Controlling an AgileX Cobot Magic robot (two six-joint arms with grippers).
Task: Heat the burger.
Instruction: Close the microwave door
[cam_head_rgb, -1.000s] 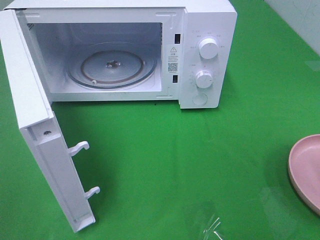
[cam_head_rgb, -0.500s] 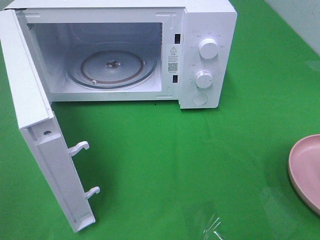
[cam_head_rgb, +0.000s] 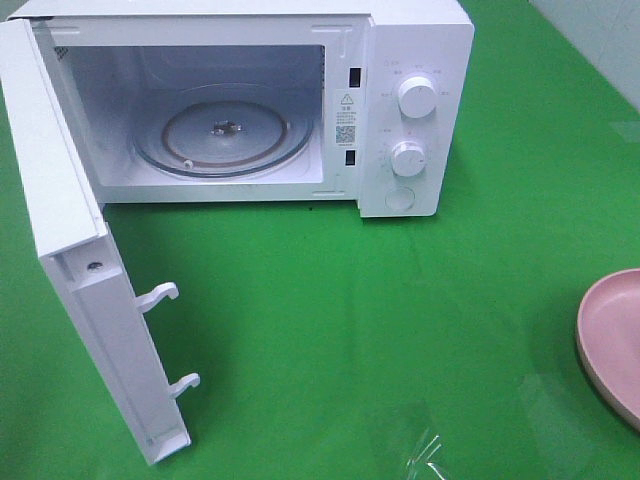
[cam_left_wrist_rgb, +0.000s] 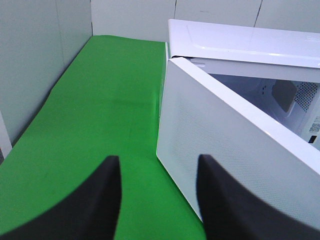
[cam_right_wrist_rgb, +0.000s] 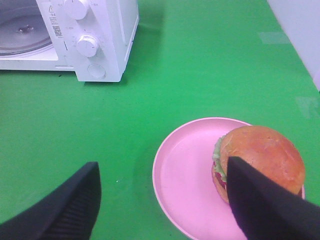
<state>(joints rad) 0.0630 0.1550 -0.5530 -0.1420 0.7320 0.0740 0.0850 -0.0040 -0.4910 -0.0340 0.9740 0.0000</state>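
The burger (cam_right_wrist_rgb: 262, 157), with a glossy brown bun, green lettuce and red tomato, sits on the right side of a pink plate (cam_right_wrist_rgb: 185, 175) in the right wrist view. My right gripper (cam_right_wrist_rgb: 160, 212) hovers over the plate, open, with one finger (cam_right_wrist_rgb: 265, 205) in front of the burger's near edge and nothing held. In the exterior high view only the plate's rim (cam_head_rgb: 612, 335) shows at the right edge; the burger and both arms are out of frame. My left gripper (cam_left_wrist_rgb: 157, 200) stands open and empty beside the outer face of the microwave door (cam_left_wrist_rgb: 225, 145).
The white microwave (cam_head_rgb: 415, 60) stands at the back with its door (cam_head_rgb: 70, 250) swung wide to the left and a bare glass turntable (cam_head_rgb: 225, 135) inside. Two knobs (cam_head_rgb: 416, 97) are on its right panel. Green cloth (cam_head_rgb: 350, 330) covers the table.
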